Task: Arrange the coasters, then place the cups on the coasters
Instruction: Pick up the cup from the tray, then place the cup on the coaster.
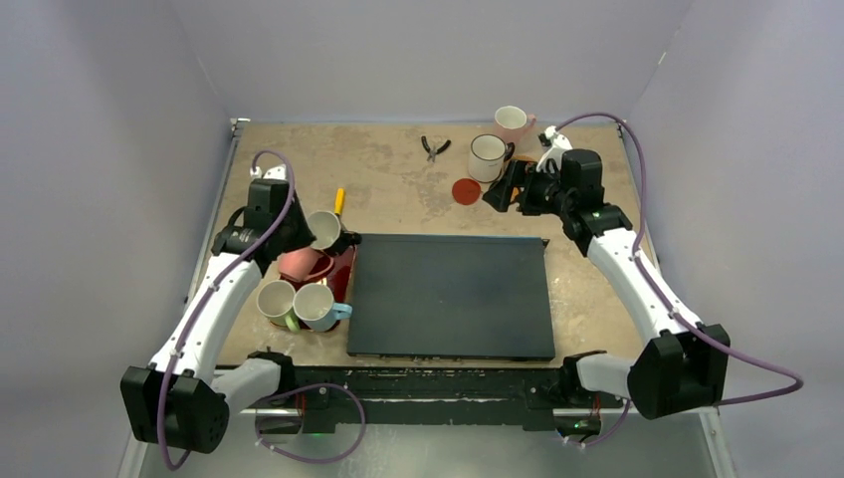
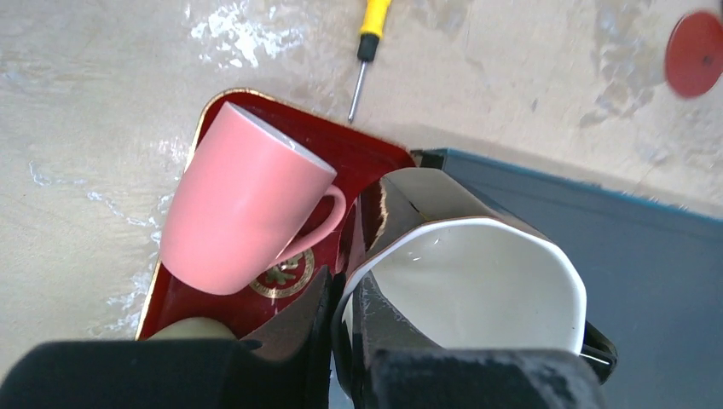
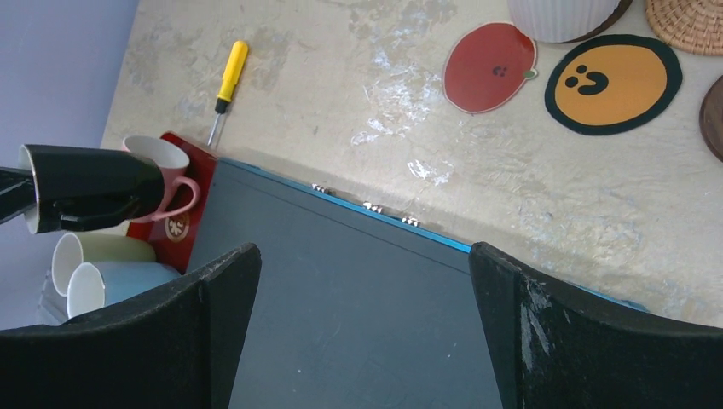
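My left gripper (image 2: 345, 317) is shut on the rim of the black cup (image 2: 473, 273), one finger inside and one outside, and holds it tilted above the red tray (image 2: 341, 153). The same cup (image 1: 324, 229) hangs beside the mat's far left corner. A salmon pink cup (image 2: 243, 200) lies on the tray. A green cup (image 1: 276, 302) and a blue cup (image 1: 316, 306) stand nearer. My right gripper (image 3: 367, 290) is open and empty over the mat's far edge. Beyond it lie a red coaster (image 3: 490, 66), a yellow coaster (image 3: 612, 83), a tan coaster (image 3: 691, 21) and a dark brown coaster (image 3: 713, 119).
The black mat (image 1: 451, 296) fills the table's middle. A white cup with a black handle (image 1: 488, 156) and a pale pink cup (image 1: 513, 122) stand at the far right. Pliers (image 1: 434, 147) lie at the back. A yellow screwdriver (image 1: 339, 201) lies beyond the tray.
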You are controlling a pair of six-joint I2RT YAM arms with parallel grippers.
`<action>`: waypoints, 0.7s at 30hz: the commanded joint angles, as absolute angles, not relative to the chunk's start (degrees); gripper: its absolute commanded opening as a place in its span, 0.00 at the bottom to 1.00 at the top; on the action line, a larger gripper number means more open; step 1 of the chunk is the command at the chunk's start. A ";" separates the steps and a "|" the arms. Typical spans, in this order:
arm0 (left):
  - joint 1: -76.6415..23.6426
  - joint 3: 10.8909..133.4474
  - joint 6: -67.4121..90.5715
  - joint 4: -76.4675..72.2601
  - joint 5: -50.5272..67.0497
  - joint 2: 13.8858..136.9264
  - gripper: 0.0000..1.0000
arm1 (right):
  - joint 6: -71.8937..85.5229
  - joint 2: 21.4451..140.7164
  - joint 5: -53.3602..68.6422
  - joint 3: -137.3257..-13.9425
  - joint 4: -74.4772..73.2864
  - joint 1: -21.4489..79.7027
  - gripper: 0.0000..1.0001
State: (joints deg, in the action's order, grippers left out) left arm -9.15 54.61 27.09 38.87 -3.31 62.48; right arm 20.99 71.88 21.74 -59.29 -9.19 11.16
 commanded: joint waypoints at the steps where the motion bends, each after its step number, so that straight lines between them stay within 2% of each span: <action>1: -10.78 57.60 35.82 27.39 -7.59 59.37 0.00 | 24.70 67.64 15.02 -62.51 -9.47 14.93 0.94; 6: -20.65 58.80 42.48 22.54 -18.94 60.73 0.00 | 28.71 69.36 7.31 -66.06 -8.66 27.13 0.91; 16: -33.14 56.76 54.29 11.97 -28.02 64.88 0.00 | 35.23 75.99 -1.21 -70.27 -5.84 41.88 0.83; 21: -35.96 56.93 56.51 10.69 -31.52 67.21 0.00 | 36.84 77.64 -9.38 -71.84 -6.90 47.78 0.83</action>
